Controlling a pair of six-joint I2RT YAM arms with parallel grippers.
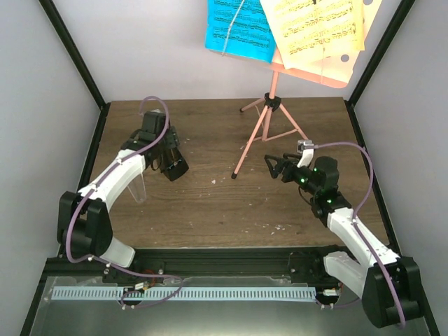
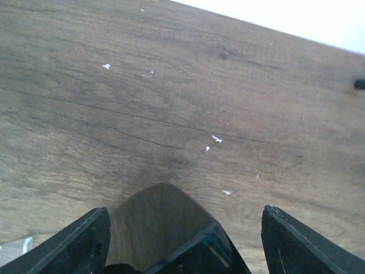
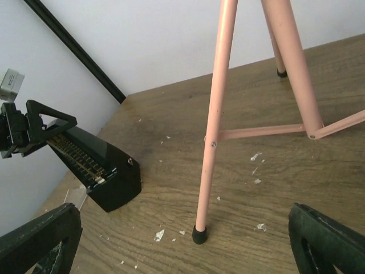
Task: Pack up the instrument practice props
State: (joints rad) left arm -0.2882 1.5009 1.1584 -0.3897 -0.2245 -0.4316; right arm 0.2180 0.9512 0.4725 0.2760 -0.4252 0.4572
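Metronome (image 1: 175, 166) first: the small black pyramid sat on the left half of the wooden desk (image 1: 210, 203), upright, well apart from the stand. The left hand (image 2: 185, 211) was right over its narrow end with its fingers (image 2: 80, 242) spread wide to either side. I could see a gap on both sides, so it had no grip on anything.

The salmon-pink music stand (image 1: 269, 112) stood at the back middle of the desk on its thin tripod legs. A blue sheet (image 1: 238, 28) lay on the left of its perforated rest and yellow pages (image 1: 315, 28) on the right.

The right hand (image 3: 182, 211) hung near the stand's front leg (image 3: 214, 131), fully open and empty, with the leg's black foot on the desk just ahead of its fingers. White flecks (image 3: 256, 155) dotted the wood around there.
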